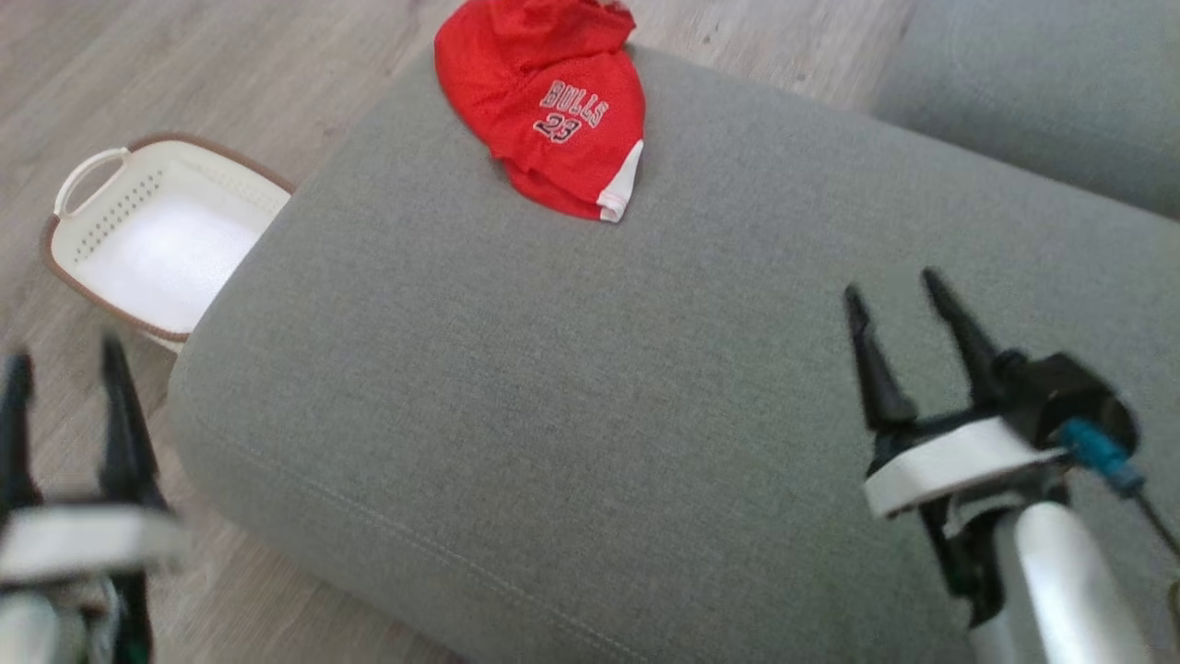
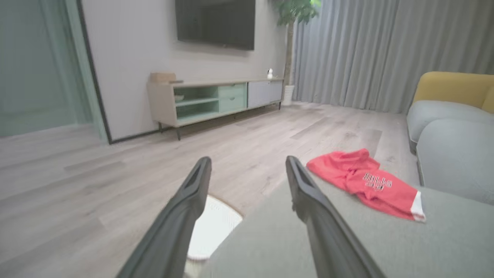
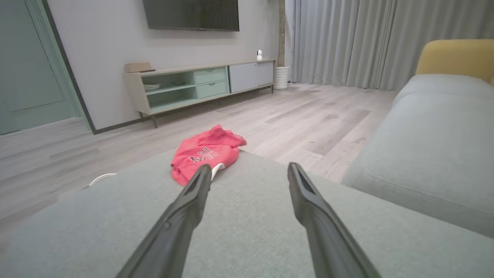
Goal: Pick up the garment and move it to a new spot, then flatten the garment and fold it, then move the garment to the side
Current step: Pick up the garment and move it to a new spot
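The garment point(image 1: 553, 101) is a red jersey with white trim and "BULLS 23" lettering, crumpled at the far edge of the grey ottoman point(image 1: 516, 397). It also lies ahead and right in the left wrist view as the garment point(image 2: 366, 183), and ahead and left in the right wrist view as the garment point(image 3: 206, 154). My left gripper point(image 1: 64, 364) is open over the floor at the ottoman's near-left corner, empty. My right gripper point(image 1: 894, 295) is open above the ottoman's right part, empty, well short of the garment.
A white laundry basket point(image 1: 157, 231) with a brown rim stands on the wood floor against the ottoman's left side. A grey sofa point(image 1: 1042, 83) lies beyond at the right. A TV cabinet point(image 3: 200, 83) and curtains point(image 3: 366, 38) stand far across the room.
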{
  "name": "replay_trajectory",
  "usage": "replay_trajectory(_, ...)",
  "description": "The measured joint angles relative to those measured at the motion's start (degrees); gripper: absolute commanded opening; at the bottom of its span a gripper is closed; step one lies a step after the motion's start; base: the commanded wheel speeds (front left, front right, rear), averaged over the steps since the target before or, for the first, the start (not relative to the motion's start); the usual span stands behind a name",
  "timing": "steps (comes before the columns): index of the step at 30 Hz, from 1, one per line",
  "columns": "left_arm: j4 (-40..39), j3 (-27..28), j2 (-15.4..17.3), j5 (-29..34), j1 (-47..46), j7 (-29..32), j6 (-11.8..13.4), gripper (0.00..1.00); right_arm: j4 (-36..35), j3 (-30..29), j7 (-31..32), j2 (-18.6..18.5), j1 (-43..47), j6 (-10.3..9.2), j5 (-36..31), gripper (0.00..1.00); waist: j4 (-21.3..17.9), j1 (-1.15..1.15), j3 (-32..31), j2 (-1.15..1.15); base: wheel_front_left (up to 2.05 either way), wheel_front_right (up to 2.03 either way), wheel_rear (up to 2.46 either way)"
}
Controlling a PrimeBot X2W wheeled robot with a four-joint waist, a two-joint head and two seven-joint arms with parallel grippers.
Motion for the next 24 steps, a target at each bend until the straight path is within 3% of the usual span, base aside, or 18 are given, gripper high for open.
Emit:
replay_trajectory(6, 0.4, -0.1, 3.8, -0.1, -19.0, 5.6, -2.9, 1.00, -6.7, -2.5, 4.8, -0.1, -2.6, 0.00, -5.1, 1.00, -1.2, 0.00, 4.6, 0.00, 0.00, 0.00, 0.00)
replay_trajectory(10, 4.8, -1.6, 3.8, -1.6, -31.9, 8.7, -5.0, 1.00, -11.1, -3.1, 7.7, -0.1, -5.6, 0.00, -8.0, 1.00, -3.9, 0.01, 8.9, 0.00, 0.00, 0.00, 0.00)
replay_trajectory(16, 19.0, -5.1, 0.9, -4.1, -48.1, 13.9, -8.7, 1.00, -16.5, -3.5, 10.8, -0.2, -7.5, 0.00, -11.2, 1.00, -9.4, 0.02, 15.9, 0.00, 0.00, 0.00, 0.00)
replay_trajectory(20, 28.0, -7.5, -3.3, -5.6, -53.9, 15.3, -11.4, 1.00, -19.4, -4.7, 11.7, -0.3, -7.5, 0.00, -12.9, 1.00, -12.9, 0.03, 20.8, 0.00, 0.00, 0.00, 0.00)
replay_trajectory(24, 35.0, -10.6, -5.1, -5.4, -57.2, 16.3, -14.1, 1.00, -21.8, -5.9, 12.2, -0.3, -7.5, 0.00, -13.6, 1.00, -15.8, 0.03, 25.3, -0.01, 0.00, 0.00, 0.00)
